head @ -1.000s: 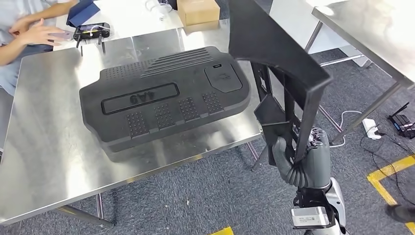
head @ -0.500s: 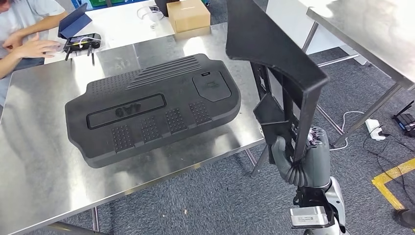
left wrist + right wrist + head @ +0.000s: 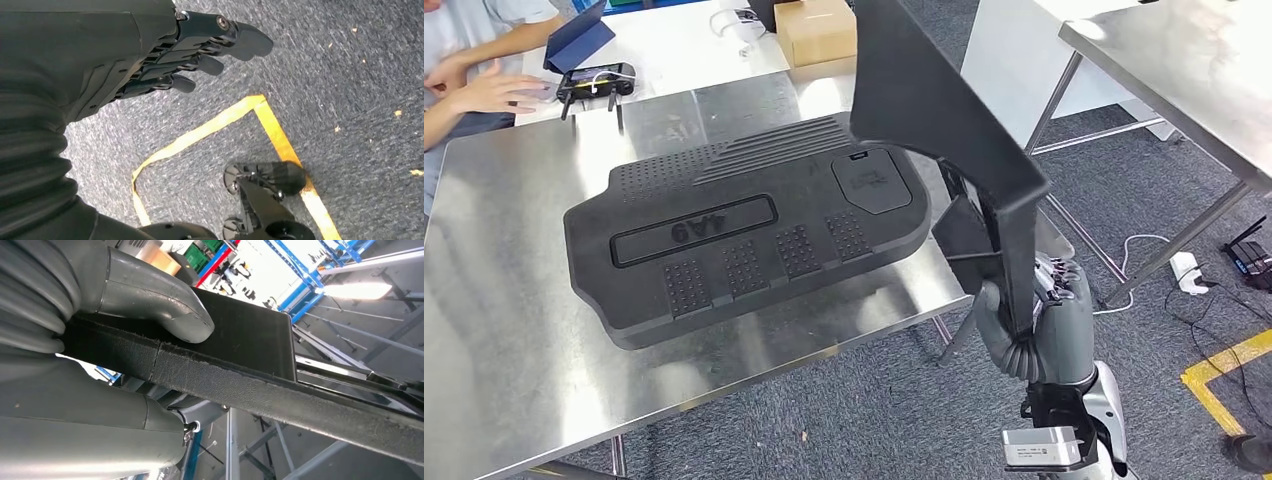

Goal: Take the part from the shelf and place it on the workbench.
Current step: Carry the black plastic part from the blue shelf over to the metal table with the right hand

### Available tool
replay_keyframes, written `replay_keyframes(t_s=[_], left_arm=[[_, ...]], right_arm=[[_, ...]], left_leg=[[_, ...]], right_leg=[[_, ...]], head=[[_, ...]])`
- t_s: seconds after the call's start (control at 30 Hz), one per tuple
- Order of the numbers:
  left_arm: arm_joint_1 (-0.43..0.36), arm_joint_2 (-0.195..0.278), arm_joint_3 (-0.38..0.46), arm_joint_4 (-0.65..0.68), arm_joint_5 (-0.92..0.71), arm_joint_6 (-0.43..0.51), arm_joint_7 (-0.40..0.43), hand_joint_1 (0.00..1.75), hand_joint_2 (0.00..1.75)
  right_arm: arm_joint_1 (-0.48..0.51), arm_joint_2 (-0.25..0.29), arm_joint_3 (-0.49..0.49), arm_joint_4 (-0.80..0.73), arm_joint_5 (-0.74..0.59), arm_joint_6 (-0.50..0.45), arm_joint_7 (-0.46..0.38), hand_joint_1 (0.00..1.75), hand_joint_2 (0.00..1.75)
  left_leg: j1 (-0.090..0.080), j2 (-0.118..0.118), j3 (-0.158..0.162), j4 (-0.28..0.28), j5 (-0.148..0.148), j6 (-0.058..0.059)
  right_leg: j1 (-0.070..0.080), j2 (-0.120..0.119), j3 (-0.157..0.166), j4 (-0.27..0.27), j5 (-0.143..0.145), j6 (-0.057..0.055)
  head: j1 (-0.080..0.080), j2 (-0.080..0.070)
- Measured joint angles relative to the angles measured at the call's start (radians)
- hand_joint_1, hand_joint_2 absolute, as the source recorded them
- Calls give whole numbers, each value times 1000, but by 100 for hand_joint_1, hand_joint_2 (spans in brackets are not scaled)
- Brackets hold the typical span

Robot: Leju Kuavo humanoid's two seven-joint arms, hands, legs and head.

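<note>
My right hand grips a large black foam part by its lower edge and holds it upright, beside the right end of the steel workbench. The right wrist view shows my thumb pressed on the part's black edge. A second big black moulded part marked "4A9" lies flat on the workbench. My left hand hangs over the grey floor with its fingers loosely apart, holding nothing.
A person's hands rest at the far left by a black controller. A cardboard box sits on the white table behind. Another steel table stands at right. Cables and a power strip lie on the floor.
The whole view has shifted as the camera moved. The held part has swung left, and its top now overlaps more of the workbench's right end.
</note>
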Motion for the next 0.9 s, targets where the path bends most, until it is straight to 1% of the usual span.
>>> replay_keyframes(t_s=[0.07, 0.13, 0.2, 0.23, 0.27, 0.3, 0.33, 0.37, 0.4, 0.43, 0.47, 0.5, 0.53, 0.57, 0.6, 0.63, 0.67, 0.7, 0.73, 0.77, 0.8, 0.83, 0.87, 0.9], left_arm=[[0, 0, 2, 0, 0, 0, 0, 0, 175], [0, 0, 4, 0, 0, 0, 1, 0, 175], [0, -1, 6, 0, 0, 0, 2, 0, 175], [0, -2, 7, 0, 0, 0, 2, 0, 175], [0, -3, 7, 0, 0, 0, 2, 0, 175], [-1, -3, 8, 0, 0, 0, 2, 0, 175], [-1, -3, 9, 0, 0, 0, 2, 0, 175], [-1, -3, 9, 0, 0, 0, 2, 0, 175], [-1, -4, 9, 0, 0, 0, 2, 0, 175], [-1, -5, 9, 0, 0, 0, 2, 0, 175], [0, -5, 9, 0, 0, 0, 2, 0, 175], [0, -6, 9, 0, 0, 0, 2, 0, 175], [0, -4, 10, -1, 0, 0, 2, 0, 175], [0, -3, 10, -2, 0, 0, 2, 0, 175], [0, -2, 10, -4, 0, 0, 2, 0, 175], [0, -1, 10, -5, 0, 0, 2, 0, 175], [0, -3, 10, -5, 0, 0, 2, 0, 175], [0, -4, 10, -5, 0, 0, 2, 0, 175], [0, -4, 10, -5, 0, -1, 2, 0, 175], [0, -4, 10, -5, 0, -1, 1, 0, 175], [-1, -5, 10, -5, 0, -1, 1, 0, 175], [-1, -5, 10, -5, 0, -1, 1, 0, 175], [0, -5, 10, -5, 0, -1, 0, 0, 175], [0, -5, 10, -5, 0, 0, 0, 0, 175]], right_arm=[[0, 0, 0, 0, 1, -2, 0, 175, 175], [0, 0, 0, 0, 1, -4, 0, 175, 175], [0, -1, 0, -1, 1, -7, 0, 175, 175], [0, -2, 0, -2, 2, -8, 0, 175, 175], [-1, -3, 0, -2, 3, -9, 0, 175, 175], [-1, -5, 0, -2, 3, -9, 0, 175, 175], [0, -6, 0, -2, 4, -10, 0, 175, 175], [1, -7, 0, -1, 4, -10, 1, 175, 175], [2, -8, 0, -1, 4, -10, 1, 175, 175], [3, -9, 0, 0, 4, -10, 2, 175, 175], [3, -9, 0, 0, 4, -10, 2, 175, 175], [3, -9, 0, 0, 4, -10, 2, 175, 175], [2, -9, 0, 1, 5, -10, 2, 175, 175], [3, -9, 0, 2, 5, -10, 2, 175, 175], [3, -10, 0, 2, 6, -11, 3, 175, 175], [4, -10, 0, 3, 6, -11, 3, 175, 175], [5, -10, 0, 3, 6, -11, 4, 175, 175], [5, -11, 0, 3, 7, -11, 4, 175, 175], [5, -11, 0, 3, 7, -11, 4, 175, 175], [5, -11, 0, 3, 7, -12, 4, 175, 175], [5, -11, 0, 3, 8, -12, 4, 175, 175], [6, -11, 0, 3, 9, -12, 4, 175, 175], [6, -11, 0, 3, 11, -12, 4, 175, 175], [6, -11, 1, 3, 13, -12, 4, 175, 175]], left_leg=[[-1, 0, 0, 1, -1, 1], [-4, 1, 1, 0, -3, 13], [0, 2, 15, -23, 5, 28], [5, 4, 24, -38, 12, 32], [10, 5, 33, -51, 18, 35], [13, 6, 37, -57, 20, 35], [15, 7, 37, -58, 20, 35], [18, 7, 37, -58, 20, 33], [21, 6, 36, -58, 19, 28], [27, 6, 37, -57, 18, 21], [34, 4, 37, -55, 16, 12], [39, 3, 37, -50, 12, 0], [42, 1, 36, -44, 7, -13], [41, 0, 36, -38, 2, -25], [39, -1, 35, -35, -1, -35], [38, -2, 36, -37, -1, -41], [40, -2, 38, -39, 1, -46], [43, -1, 39, -37, -2, -48], [45, 3, 33, -20, -13, -49], [46, 7, 15, 20, -36, -48], [43, 10, -14, 82, -66, -45], [40, 13, -52, 157, -98, -41], [36, 12, -89, 225, -120, -37], [32, 12, -114, 265, -125, -31]], right_leg=[[-1, 0, 0, -2, 1, 2], [-4, 0, 2, -8, 3, 12], [-3, 0, 3, -9, 3, 22], [-2, 0, -5, 7, -5, 23], [-2, 0, -23, 45, -22, 23], [-6, 0, -52, 100, -45, 22], [-10, 1, -89, 167, -70, 23], [-15, 0, -122, 224, -88, 27], [-22, 0, -141, 252, -91, 37], [-30, 0, -140, 240, -78, 52], [-39, -1, -118, 189, -51, 70], [-49, -3, -83, 114, -19, 91], [-55, -4, -53, 53, 5, 104], [-58, -3, -31, 13, 19, 103], [-58, -2, -23, -1, 23, 93], [-55, 0, -24, 4, 21, 77], [-54, 2, -25, 8, 21, 62], [-54, 2, -25, 9, 20, 52], [-52, 1, -23, 10, 20, 45], [-50, 1, -21, 10, 19, 38], [-47, 0, -19, 9, 17, 32], [-42, -1, -17, 9, 15, 28], [-36, -2, -16, 10, 13, 24], [-30, -2, -13, 10, 10, 20]], head=[[0, 0], [-1, 0], [-1, 0], [0, 0], [1, 0], [2, 0], [1, 0], [1, 0], [1, 0], [0, 0], [1, 0], [1, 0], [4, 0], [6, 0], [7, 0], [6, 0], [4, 0], [1, 0], [-1, 0], [-2, 0], [-4, 0], [-4, 0], [-4, 0], [-4, 0]])
